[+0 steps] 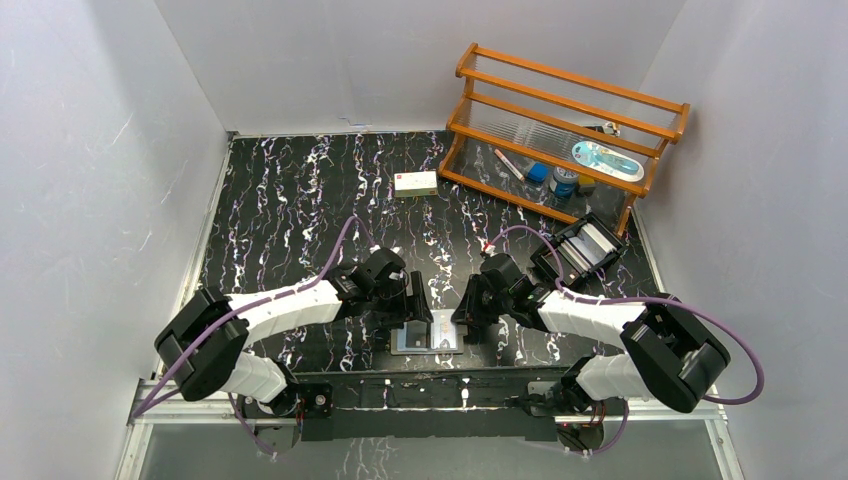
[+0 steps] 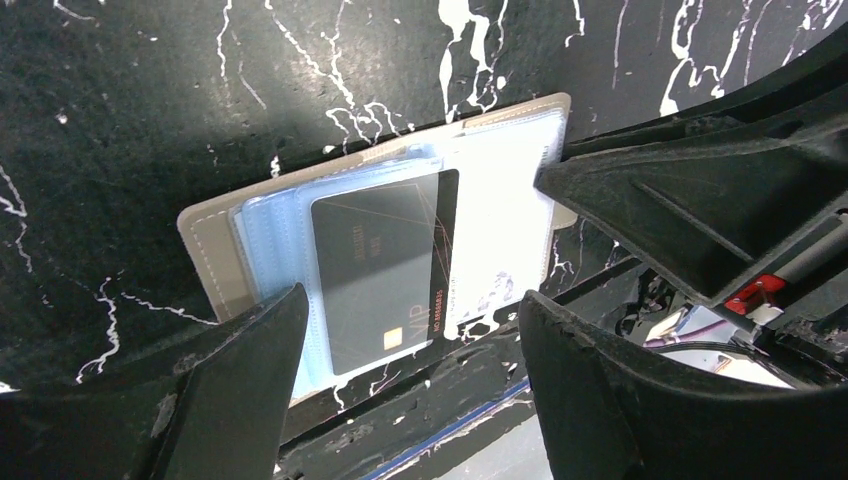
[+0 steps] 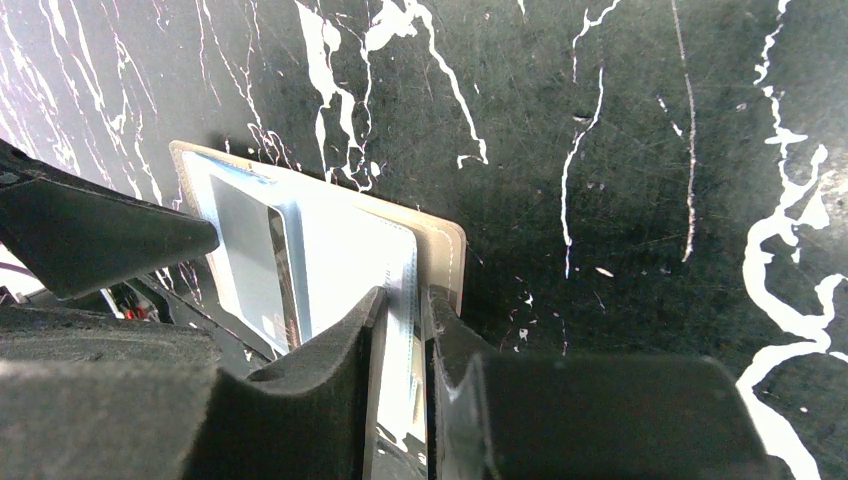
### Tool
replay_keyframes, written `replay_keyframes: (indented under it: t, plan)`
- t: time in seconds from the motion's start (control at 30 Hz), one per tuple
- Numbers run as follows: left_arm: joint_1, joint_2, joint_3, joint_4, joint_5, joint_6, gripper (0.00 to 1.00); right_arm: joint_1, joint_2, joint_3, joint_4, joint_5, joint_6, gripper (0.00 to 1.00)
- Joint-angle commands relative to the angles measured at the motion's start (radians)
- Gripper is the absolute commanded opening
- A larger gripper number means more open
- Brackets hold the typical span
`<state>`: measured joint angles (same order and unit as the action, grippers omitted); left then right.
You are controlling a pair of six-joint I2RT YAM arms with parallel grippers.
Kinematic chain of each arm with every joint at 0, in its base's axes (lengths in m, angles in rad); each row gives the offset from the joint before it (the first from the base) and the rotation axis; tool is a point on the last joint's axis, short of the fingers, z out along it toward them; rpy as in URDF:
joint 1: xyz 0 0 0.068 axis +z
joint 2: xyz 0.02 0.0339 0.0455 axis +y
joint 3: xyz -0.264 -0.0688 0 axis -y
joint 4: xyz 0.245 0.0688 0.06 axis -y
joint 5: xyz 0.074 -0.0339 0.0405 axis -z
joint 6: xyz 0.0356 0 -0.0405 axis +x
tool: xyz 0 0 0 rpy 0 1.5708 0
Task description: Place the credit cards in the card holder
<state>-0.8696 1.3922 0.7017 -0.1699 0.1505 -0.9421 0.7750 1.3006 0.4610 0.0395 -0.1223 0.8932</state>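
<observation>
As right fingers (image 3: 330, 385) pinch it, card holder (image 2: 480, 220) under spread left fingers (image 2: 230, 390).

Black table (image 1: 290, 220), white marble veining. Open card holder (image 1: 427, 337) flat at 6 o'clock, by near edge. Small white box (image 1: 415, 183) with red mark at 12 o'clock. Wooden rack (image 1: 560, 130) at 1–2 o'clock, far corner. Black open-topped tray (image 1: 585, 247) at 3 o'clock, just beside rack.

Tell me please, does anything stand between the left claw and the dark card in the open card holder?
Nothing visible does. The left claw hangs open directly over the dark card, which lies at the blue sleeves of the card holder. The right claw pinches one edge of the holder, beside the card and not over it.
</observation>
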Motion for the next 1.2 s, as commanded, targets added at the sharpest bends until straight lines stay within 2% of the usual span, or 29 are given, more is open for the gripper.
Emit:
replay_keyframes:
  t: [0.0,0.47,0.87,1.17]
  plan:
    - [0.002,0.000,-0.006,0.042,0.028,0.003,0.76,0.008,0.015,0.007,-0.020,0.024,-0.010,0.28]
    - [0.002,0.024,-0.022,0.109,0.083,-0.015,0.76,0.009,0.022,0.004,-0.010,0.023,-0.012,0.27]
    - [0.002,-0.053,-0.056,0.250,0.170,-0.079,0.76,0.010,0.036,0.009,-0.006,0.021,-0.014,0.27]
    - [0.001,-0.054,-0.055,0.326,0.218,-0.096,0.76,0.010,0.045,0.017,-0.006,0.024,-0.016,0.27]
